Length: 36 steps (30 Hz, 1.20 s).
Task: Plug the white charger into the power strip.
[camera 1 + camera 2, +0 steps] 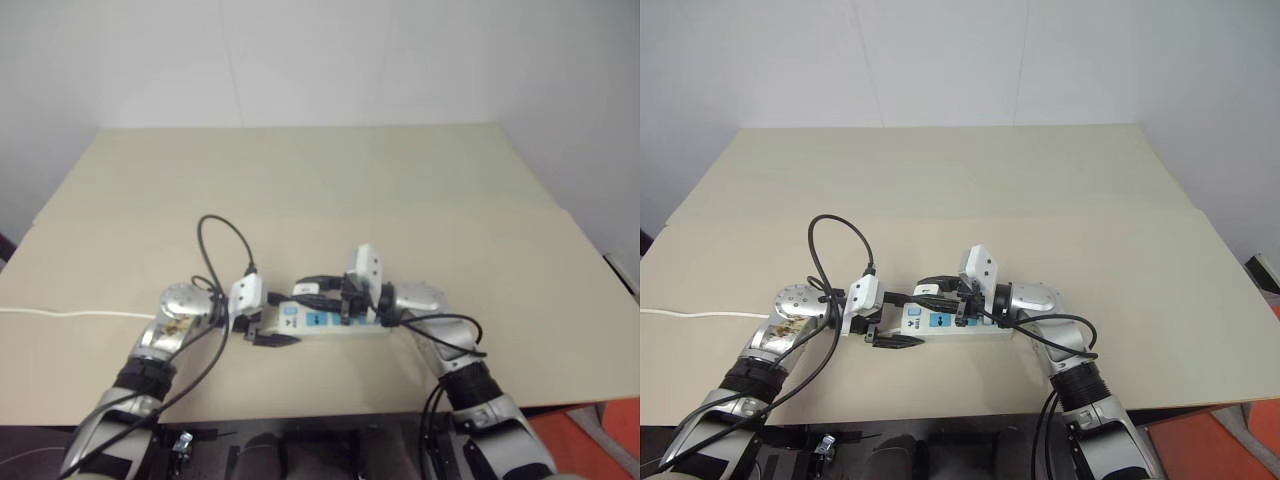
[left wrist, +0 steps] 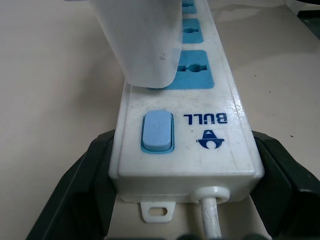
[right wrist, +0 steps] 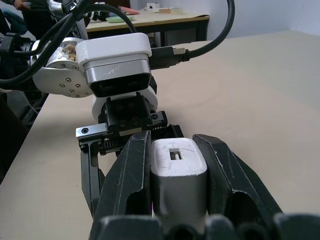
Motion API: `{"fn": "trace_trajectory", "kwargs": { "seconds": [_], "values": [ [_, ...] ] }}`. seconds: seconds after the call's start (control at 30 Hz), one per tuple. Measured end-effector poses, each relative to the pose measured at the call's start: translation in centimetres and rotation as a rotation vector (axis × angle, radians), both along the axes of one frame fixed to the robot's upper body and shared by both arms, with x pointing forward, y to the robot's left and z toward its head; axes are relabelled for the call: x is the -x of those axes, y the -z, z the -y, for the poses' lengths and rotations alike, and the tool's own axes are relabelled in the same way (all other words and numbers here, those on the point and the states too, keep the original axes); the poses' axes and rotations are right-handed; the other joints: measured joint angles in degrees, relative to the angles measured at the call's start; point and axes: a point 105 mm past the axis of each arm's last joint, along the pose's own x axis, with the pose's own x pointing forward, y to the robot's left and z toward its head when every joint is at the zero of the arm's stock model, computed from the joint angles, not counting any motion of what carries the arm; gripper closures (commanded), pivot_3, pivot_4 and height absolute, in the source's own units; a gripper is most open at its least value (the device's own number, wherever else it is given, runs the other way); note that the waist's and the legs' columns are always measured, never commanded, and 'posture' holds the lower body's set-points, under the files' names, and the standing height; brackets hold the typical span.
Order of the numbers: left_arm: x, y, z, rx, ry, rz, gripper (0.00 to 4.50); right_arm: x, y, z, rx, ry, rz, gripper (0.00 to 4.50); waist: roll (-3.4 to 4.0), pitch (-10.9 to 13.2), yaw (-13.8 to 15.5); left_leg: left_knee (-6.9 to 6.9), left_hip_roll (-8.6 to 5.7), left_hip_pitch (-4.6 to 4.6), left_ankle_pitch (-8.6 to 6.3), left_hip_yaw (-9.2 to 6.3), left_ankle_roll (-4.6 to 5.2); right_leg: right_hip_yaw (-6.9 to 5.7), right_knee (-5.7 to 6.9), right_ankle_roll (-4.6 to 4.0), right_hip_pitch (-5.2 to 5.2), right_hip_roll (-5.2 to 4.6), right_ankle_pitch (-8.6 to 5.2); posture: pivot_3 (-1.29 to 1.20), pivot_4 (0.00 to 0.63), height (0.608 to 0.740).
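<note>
Mid-insertion, by the look of it: power strip (image 2: 190,145) lying on the counter (image 1: 330,180) near its front edge, switch end clamped from both sides by the left gripper (image 2: 187,200), whose black fingers (image 2: 82,190) sit spread wide against the strip's long walls, cord (image 2: 210,212) running back between them. White charger (image 3: 178,172) pinched tight between the two fingers of the right gripper (image 3: 177,165), hanging directly over the strip and covering much of the blue socket (image 2: 192,70) nearest the switch (image 2: 157,131). Impossible to tell whether the prongs are already in the holes or just resting above the socket face; charger's lower edge appears to touch or nearly touch the strip. Next move, judged from this: a straight press down onto that socket with the strip kept pinned, and a small correction first if the prongs are off the holes, since a tilted push would likely skid the charger across the plastic. Two more blue sockets farther along the strip from the switch, partly hidden behind the charger. Room around the strip: broad bare counter beyond it and to both sides, nothing to knock over; counter's front edge close behind the strip on the robot's side, so little margin for sliding it back. Thin white cord (image 1: 60,314) trailing away from the strip past the left arm toward the counter's side edge.
</note>
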Motion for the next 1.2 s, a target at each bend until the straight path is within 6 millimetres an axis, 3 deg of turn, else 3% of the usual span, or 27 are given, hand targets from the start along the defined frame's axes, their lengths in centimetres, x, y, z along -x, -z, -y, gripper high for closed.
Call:
{"fn": "trace_trajectory", "kwargs": {
  "seconds": [1.2],
  "values": [
    [0.1, 0.0, 0.3, 0.005, 0.009, -0.005, 1.21, 0.4, 0.6, 1.7, 0.065, -0.038, 0.032, 3.38, 0.00, 0.0, 0.2, 0.00, 0.00, 0.00, 0.00, 0.00, 0.00, -0.01, -0.03, 0.00, 0.02, -0.01, 0.00, 0.00, 0.150, 0.740]
  ]
}}
